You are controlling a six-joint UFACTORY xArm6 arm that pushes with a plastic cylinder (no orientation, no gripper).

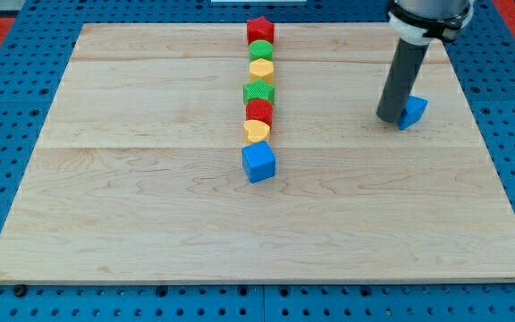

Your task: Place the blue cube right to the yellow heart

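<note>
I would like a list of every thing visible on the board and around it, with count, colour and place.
star: 1, red, top of the centre column
round block: 1, green, below it
yellow block: 1, yellow, third down
green star: 1, green, fourth
red block: 1, red, fifth
yellow heart: 1, yellow, sixth
blue cube: 1, blue, column's bottom end
blue block: 1, blue, view's right
board: 1, pale wood, on blue pegboard
my tip: 1, dark rod, touching the blue block's left side

The worktop [150, 197] is pale, smooth wood with visible grain, matt. The blue cube [259, 162] looks like matt plastic. The rod [399, 85] is dark, dull, smooth.
</note>
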